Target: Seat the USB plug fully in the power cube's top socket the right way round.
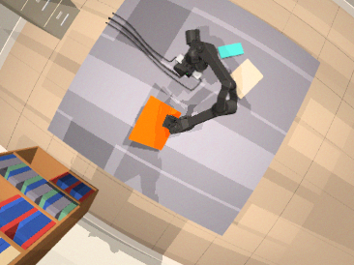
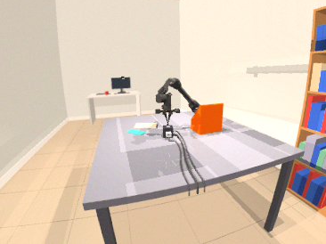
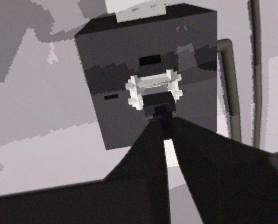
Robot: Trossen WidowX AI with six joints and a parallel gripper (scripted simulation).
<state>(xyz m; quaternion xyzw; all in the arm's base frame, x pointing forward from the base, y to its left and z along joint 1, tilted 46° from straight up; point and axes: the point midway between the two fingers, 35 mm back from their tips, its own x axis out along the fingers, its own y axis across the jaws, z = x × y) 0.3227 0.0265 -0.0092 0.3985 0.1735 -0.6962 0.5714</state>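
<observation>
USB plug [image 3: 152, 90] pinched by downward-pointing jaws over power cube [image 3: 150, 75]

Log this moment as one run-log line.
gripper: shut on USB plug | plug: above top of power cube | arm: over cube | seated: cannot tell
</observation>
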